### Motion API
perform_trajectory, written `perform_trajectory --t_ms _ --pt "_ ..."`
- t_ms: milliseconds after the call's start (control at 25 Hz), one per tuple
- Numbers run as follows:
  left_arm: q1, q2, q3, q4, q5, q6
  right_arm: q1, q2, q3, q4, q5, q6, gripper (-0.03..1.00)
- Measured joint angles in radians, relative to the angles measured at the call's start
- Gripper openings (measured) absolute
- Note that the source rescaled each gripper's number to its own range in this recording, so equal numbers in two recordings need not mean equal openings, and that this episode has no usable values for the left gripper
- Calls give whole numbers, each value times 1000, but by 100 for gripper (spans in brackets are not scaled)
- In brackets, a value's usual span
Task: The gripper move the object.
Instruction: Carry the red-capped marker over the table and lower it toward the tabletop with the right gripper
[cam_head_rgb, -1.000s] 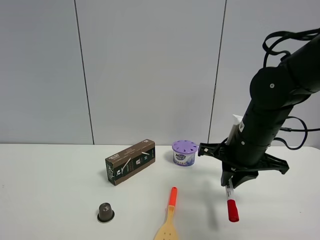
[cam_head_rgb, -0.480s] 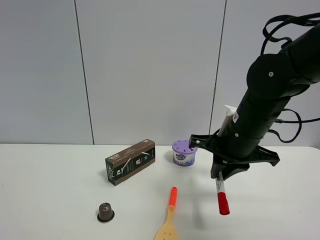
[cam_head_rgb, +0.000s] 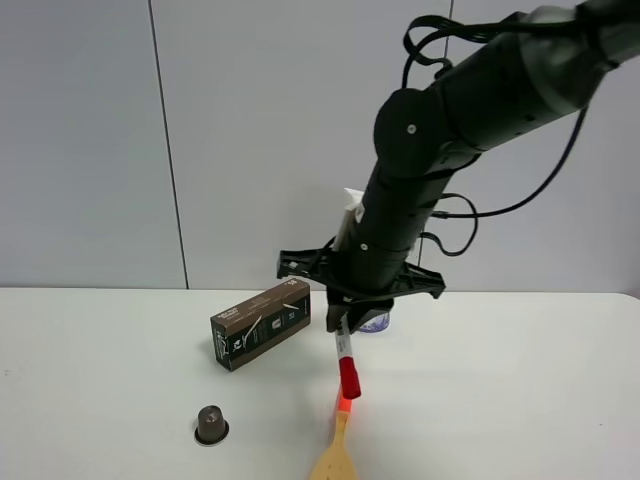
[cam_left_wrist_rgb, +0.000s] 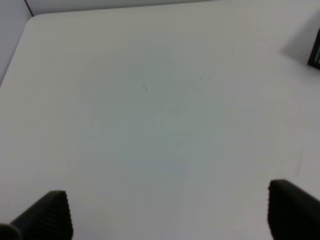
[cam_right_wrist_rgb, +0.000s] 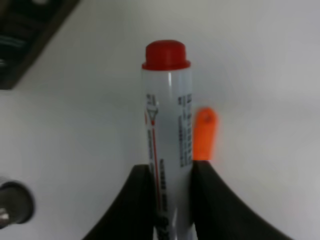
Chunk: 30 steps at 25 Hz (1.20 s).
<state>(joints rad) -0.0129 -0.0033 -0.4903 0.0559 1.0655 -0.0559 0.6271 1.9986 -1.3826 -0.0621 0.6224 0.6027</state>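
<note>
My right gripper (cam_head_rgb: 344, 335) is shut on the white marker pen with a red cap (cam_head_rgb: 348, 372) and holds it in the air, cap down, over the middle of the table. The pen hangs just above the orange handle of the wooden spatula (cam_head_rgb: 338, 448). In the right wrist view the black fingers (cam_right_wrist_rgb: 140, 200) clamp the pen (cam_right_wrist_rgb: 166, 125), red cap away from the camera, with the orange handle (cam_right_wrist_rgb: 205, 134) behind it. My left gripper (cam_left_wrist_rgb: 165, 215) is open over bare white table; only its two fingertips (cam_left_wrist_rgb: 47, 212) show. It is out of the exterior high view.
A dark green and brown box (cam_head_rgb: 261, 322) lies left of the pen. A brown capsule (cam_head_rgb: 211, 424) stands at the front left. A purple-lidded tub (cam_head_rgb: 376, 321) is mostly hidden behind my right arm. The white table (cam_head_rgb: 520, 400) ends at a grey panelled wall.
My right arm has swung left across the table with the pen, from the right side to above the spatula handle, and now hides the purple tub. Other objects have not moved.
</note>
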Motion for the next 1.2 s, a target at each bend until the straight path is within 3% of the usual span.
perform_trajectory --t_ms 360,640,1200 --pt "0 0 0 1 0 0 70 112 -163 36 64 -24 0" --pt "0 0 0 1 0 0 73 151 -167 49 99 -24 0" --pt "0 0 0 1 0 0 78 213 -168 53 67 -23 0"
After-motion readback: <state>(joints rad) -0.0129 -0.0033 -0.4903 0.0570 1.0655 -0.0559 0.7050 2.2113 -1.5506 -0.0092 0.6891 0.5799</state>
